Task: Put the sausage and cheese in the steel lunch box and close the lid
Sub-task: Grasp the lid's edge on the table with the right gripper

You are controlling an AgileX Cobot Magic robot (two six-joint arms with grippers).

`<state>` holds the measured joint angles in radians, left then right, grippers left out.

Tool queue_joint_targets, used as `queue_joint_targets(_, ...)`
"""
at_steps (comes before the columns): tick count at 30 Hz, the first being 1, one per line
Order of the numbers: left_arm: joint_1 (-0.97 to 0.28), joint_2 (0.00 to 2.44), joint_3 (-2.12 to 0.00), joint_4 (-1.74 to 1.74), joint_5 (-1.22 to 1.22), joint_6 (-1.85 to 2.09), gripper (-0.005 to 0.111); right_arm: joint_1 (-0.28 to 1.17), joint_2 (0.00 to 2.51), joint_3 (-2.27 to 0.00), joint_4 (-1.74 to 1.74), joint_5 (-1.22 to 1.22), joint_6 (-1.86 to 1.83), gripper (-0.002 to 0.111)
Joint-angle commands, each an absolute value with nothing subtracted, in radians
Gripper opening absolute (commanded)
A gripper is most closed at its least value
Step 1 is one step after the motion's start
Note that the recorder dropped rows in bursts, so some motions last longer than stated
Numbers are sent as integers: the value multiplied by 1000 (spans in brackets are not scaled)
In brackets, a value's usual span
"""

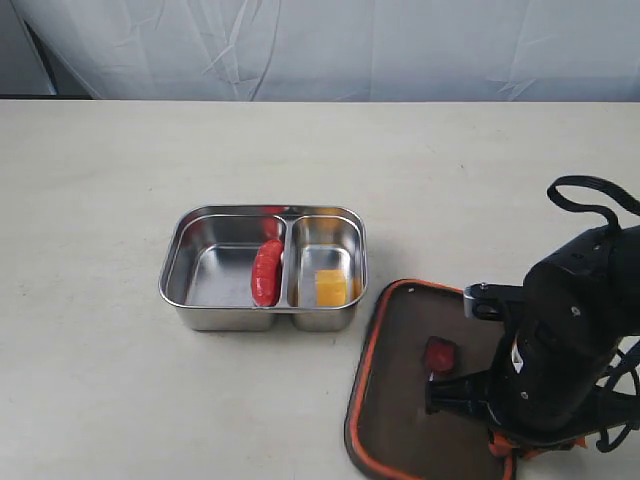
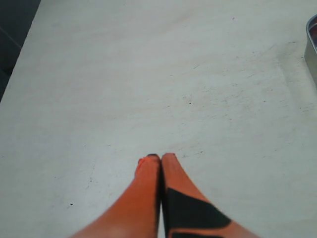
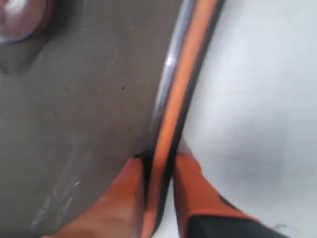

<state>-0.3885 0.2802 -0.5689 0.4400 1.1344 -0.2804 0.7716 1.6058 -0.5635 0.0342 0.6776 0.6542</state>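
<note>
The steel lunch box (image 1: 176,262) stands open on the table. The red sausage (image 1: 267,272) lies in its left compartment against the divider, and the yellow cheese (image 1: 331,288) sits in the right one. To the box's right, the dark lid (image 1: 395,390) lies upside down with its orange seal rim up and the red valve tab (image 1: 440,354) at its centre. In the right wrist view my right gripper (image 3: 161,158) is shut on the lid's rim (image 3: 181,89), one finger inside and one outside. My left gripper (image 2: 161,157) is shut and empty over bare table.
A pale tabletop (image 1: 100,180) surrounds the box, with a white cloth backdrop (image 1: 320,45) behind it. The right arm (image 1: 570,330) stands over the lid's near right corner. A corner of the lunch box (image 2: 312,44) shows in the left wrist view.
</note>
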Motion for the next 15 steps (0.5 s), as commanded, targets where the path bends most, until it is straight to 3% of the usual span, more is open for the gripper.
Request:
queue_joint_targets(1,-393,273,-565,436,1124,-278,0,768,1611,-560,36,686,662,0)
queue_joint_targets(15,-393,273,-565,436,1122,-278,0,768,1577,-560,-147,790,822,0)
